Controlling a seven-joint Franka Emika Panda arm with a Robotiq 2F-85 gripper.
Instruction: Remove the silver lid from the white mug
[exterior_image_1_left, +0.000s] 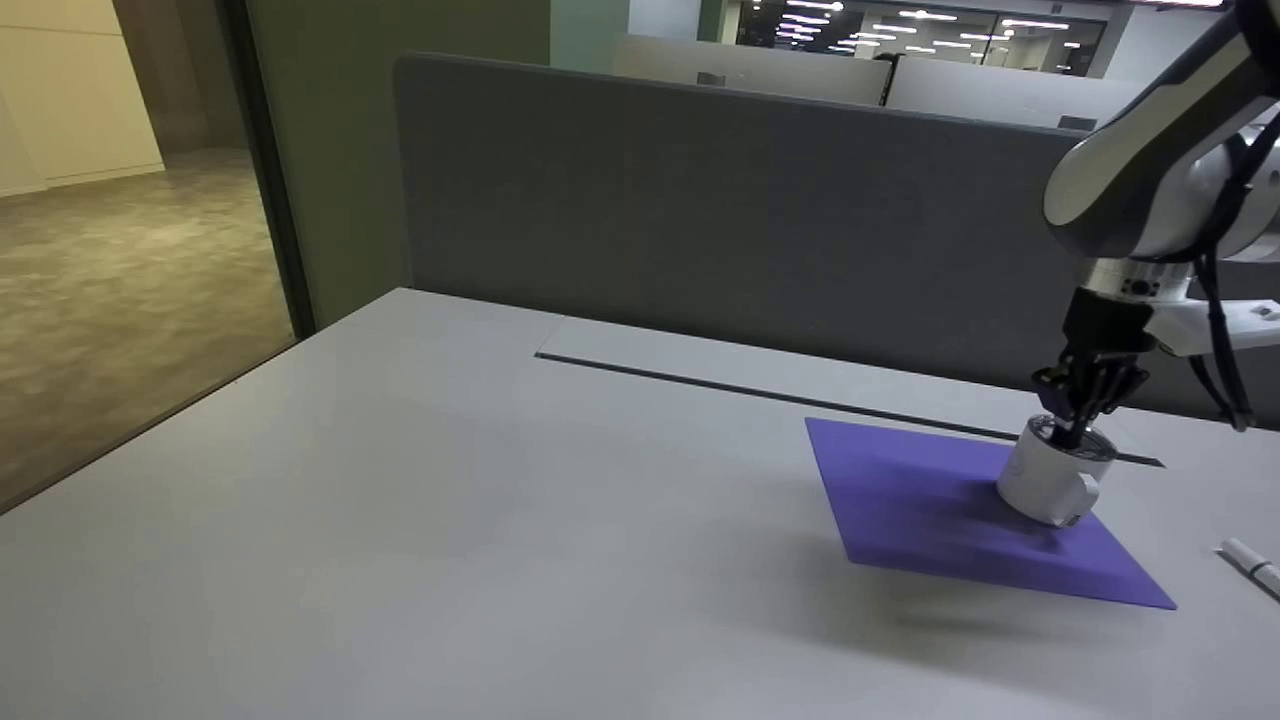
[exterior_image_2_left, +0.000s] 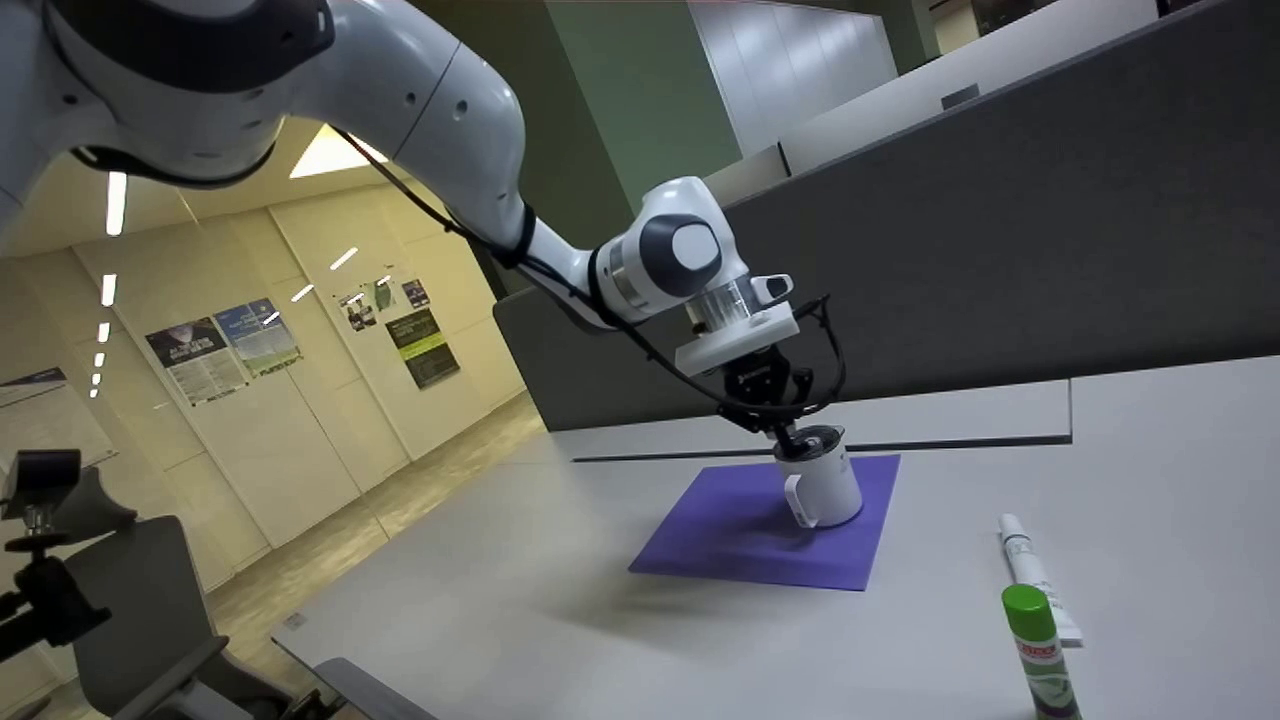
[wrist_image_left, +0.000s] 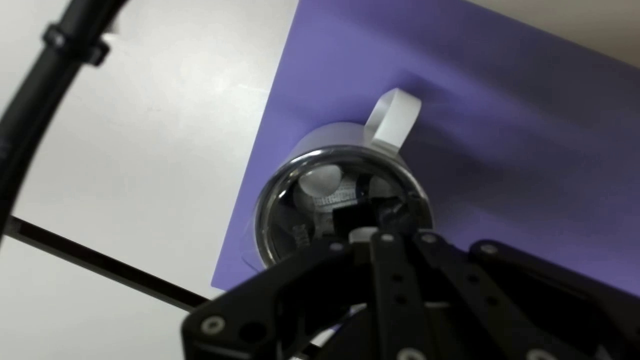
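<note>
My gripper (exterior_image_1_left: 1069, 437) looks pressed together at the silver lid (wrist_image_left: 307, 210), can't tell if it's pinching. Snug fit might hoist the white mug (exterior_image_1_left: 1040, 482) too.

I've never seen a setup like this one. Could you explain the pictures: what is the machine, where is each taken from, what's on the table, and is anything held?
The machine is a white-and-grey jointed robot arm ending in a black mechanical hand. Two pictures come from cameras standing outside the robot; the wrist view comes from a camera on the arm itself, looking down past the hand.

On the white tabletop lies a purple square mat. A squat white cylindrical mug stands on it, topped by a round shiny silver lid. An exterior view also shows a slim white tube and a green-capped cylinder.

The hand's tips are at the lid, but whether they grip it, I can't tell.
</note>
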